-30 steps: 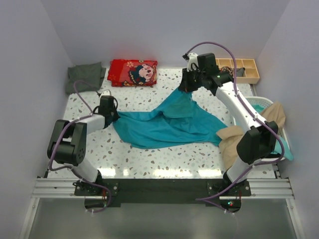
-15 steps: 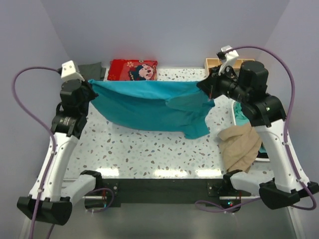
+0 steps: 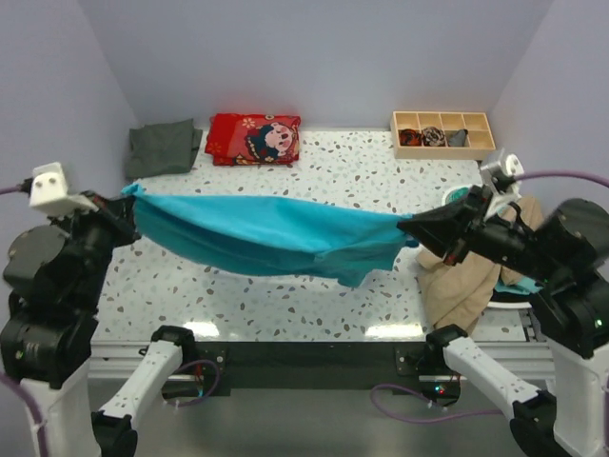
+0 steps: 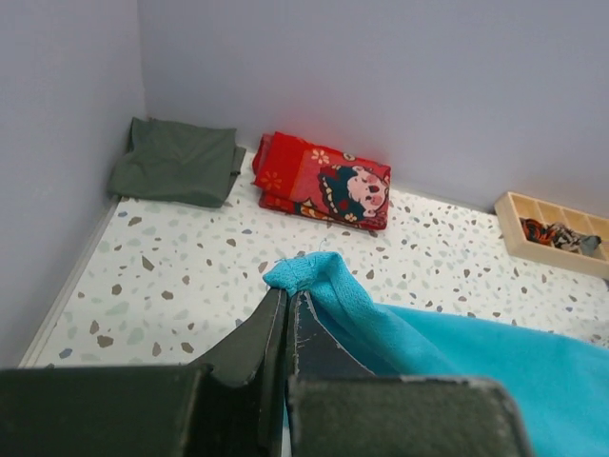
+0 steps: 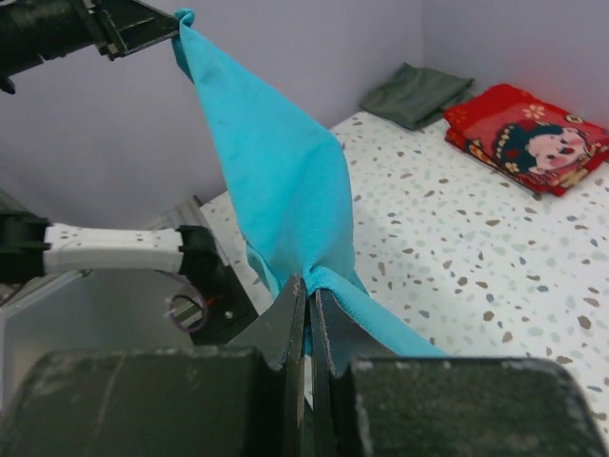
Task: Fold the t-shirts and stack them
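Observation:
The bright teal t-shirt (image 3: 266,233) hangs stretched in the air above the table between both arms, sagging in the middle. My left gripper (image 3: 127,193) is shut on its left end, and in the left wrist view the teal cloth (image 4: 400,328) bunches at the closed tips (image 4: 288,293). My right gripper (image 3: 404,227) is shut on the right end; the right wrist view has the teal cloth (image 5: 276,162) running from its tips (image 5: 307,283) up to the far gripper. A dark grey-green t-shirt (image 3: 164,147) lies folded at the back left. A beige t-shirt (image 3: 461,281) lies crumpled at the right.
A folded red cartoon-print cloth (image 3: 254,138) lies at the back beside the grey-green shirt. A wooden compartment tray (image 3: 442,133) with small dark bundles stands at the back right. A white basket (image 3: 481,195) with more teal cloth is partly hidden behind the right arm. Walls close in on both sides.
Both arms rose and swung apart toward the near edge, lifting the teal shirt off the table and pulling it taut between them. Both grips stayed shut.

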`<state>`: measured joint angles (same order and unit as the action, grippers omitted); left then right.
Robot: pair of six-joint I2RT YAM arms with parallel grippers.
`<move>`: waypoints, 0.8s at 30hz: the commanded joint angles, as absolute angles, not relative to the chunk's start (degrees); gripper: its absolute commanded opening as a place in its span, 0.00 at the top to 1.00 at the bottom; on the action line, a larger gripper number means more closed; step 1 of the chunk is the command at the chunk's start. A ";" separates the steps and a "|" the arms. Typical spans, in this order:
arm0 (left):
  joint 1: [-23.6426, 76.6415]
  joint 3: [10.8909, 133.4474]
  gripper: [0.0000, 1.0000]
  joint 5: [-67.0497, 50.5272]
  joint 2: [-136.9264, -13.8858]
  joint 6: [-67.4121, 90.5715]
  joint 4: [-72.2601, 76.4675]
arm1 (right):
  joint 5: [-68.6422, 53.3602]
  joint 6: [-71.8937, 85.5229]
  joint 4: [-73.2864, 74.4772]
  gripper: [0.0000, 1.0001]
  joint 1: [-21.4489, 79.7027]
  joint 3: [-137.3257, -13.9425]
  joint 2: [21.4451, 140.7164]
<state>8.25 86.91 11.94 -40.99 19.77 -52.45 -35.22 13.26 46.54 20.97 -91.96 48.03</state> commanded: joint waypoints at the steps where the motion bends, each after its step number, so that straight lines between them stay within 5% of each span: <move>1: 7.82 99.97 1.00 11.95 -38.32 18.19 -65.45 | -43.14 18.54 47.72 1.00 20.92 -94.03 44.04; 9: 8.26 103.99 1.00 12.30 -38.15 20.30 -69.35 | -39.57 19.51 48.25 1.00 20.92 -94.40 41.48; 16: 8.26 80.65 1.00 12.30 -35.77 21.09 -57.87 | -32.27 17.93 42.11 1.00 20.92 -76.68 44.29; 24: 8.26 54.60 1.00 15.73 -43.56 24.61 -35.45 | -24.62 15.91 26.03 1.00 20.92 -62.59 61.83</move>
